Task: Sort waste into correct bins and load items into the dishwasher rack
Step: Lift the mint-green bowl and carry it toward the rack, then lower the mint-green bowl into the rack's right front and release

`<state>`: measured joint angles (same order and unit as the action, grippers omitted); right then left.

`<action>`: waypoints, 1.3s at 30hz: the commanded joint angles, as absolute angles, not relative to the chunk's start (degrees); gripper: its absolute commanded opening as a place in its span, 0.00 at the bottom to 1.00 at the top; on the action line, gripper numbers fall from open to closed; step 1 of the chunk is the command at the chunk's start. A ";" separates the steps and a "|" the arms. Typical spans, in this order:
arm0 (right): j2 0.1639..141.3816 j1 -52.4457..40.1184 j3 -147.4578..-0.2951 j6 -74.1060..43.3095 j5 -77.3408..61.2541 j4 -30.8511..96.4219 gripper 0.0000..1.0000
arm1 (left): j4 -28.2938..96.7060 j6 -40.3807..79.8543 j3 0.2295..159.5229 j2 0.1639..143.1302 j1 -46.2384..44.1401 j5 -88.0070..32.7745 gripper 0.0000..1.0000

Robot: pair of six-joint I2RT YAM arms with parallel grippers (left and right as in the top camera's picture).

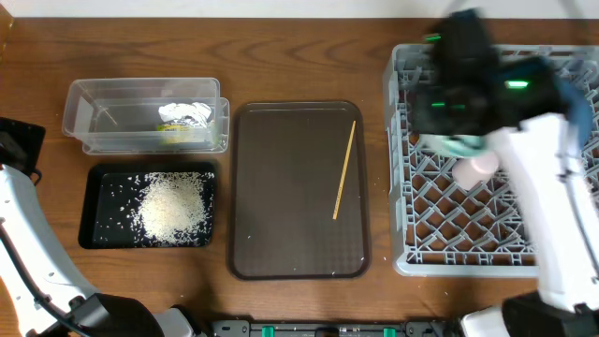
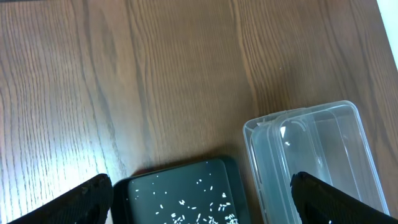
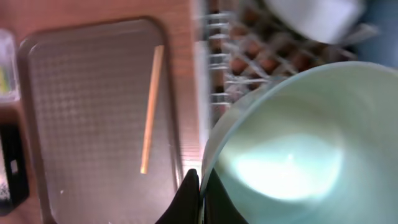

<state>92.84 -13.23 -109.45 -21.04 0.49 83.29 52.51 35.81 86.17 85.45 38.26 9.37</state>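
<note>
My right gripper [image 3: 201,186] is shut on the rim of the mint-green bowl [image 3: 292,143] and holds it over the grey dishwasher rack [image 1: 412,215]; the bowl also peeks out under the arm in the overhead view [image 1: 459,145]. A pale-pink cup [image 1: 477,167] lies in the rack. The wooden stick [image 1: 344,170] lies on the brown tray [image 1: 281,234]. White rice [image 1: 173,208] is heaped in the black tray [image 1: 94,234]. The crumpled wrapper [image 1: 184,117] is in the clear tub [image 1: 94,112]. My left gripper [image 2: 202,202] is open and empty to the left of the black tray.
The right arm is blurred and hides the rack's back part; a bluish shape [image 1: 562,89] shows there. The right wrist view shows the stick [image 3: 151,106], the brown tray [image 3: 81,124] and the rack's edge [image 3: 249,62]. The clear tub [image 2: 317,143] sits beyond the black tray.
</note>
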 commanded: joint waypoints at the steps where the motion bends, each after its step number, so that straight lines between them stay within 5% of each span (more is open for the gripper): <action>1: 89.82 -3.73 -109.12 -12.88 -12.78 83.79 0.01 | 52.69 35.88 86.48 85.69 38.50 9.56 0.94; 22: 87.44 50.63 -65.36 16.80 -88.25 60.66 0.01 | 52.69 35.88 86.48 85.69 38.50 9.56 0.94; 33: 88.05 51.13 -55.18 3.99 -87.83 36.80 0.01 | 52.69 35.88 86.48 85.69 38.50 9.56 0.94; 39: 88.40 51.05 -54.94 -3.40 -76.84 38.28 0.01 | 52.69 35.88 86.48 85.69 38.50 9.56 0.94</action>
<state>87.77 51.53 -55.37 1.26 -81.62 37.45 52.53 35.81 86.17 85.45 38.26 9.37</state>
